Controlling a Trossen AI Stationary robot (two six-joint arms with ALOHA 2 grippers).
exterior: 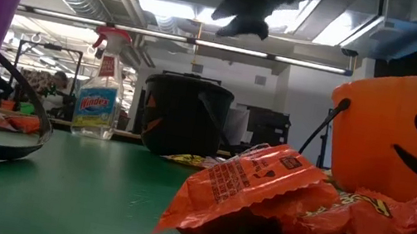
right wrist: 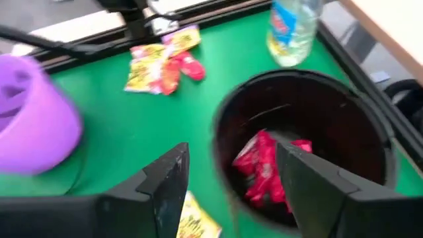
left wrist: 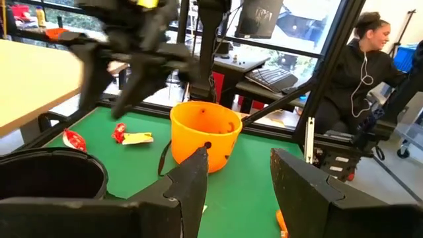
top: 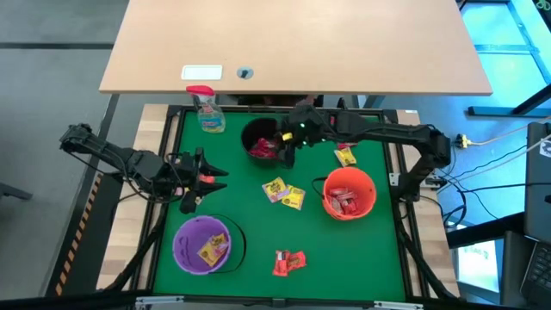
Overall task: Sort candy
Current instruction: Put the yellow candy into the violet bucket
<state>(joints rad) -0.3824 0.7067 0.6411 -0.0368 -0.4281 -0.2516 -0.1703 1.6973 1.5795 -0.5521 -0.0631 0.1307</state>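
Right hand (top: 287,148) hovers open over the black bucket (top: 261,138), upper centre — red candy (right wrist: 264,173) inside; left hand (top: 200,179) open, empty, left.

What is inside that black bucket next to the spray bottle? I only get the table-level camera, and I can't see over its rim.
Observer: Red candy packets lie at the bottom of the black bucket.
Operator: Is that dark shape at the top of my picture a robot hand?
Observer: Yes. It is the right gripper, right above that bucket, fingers open and empty.
Operator: And the purple bucket on my left?
Observer: The purple bucket holds yellow candy.
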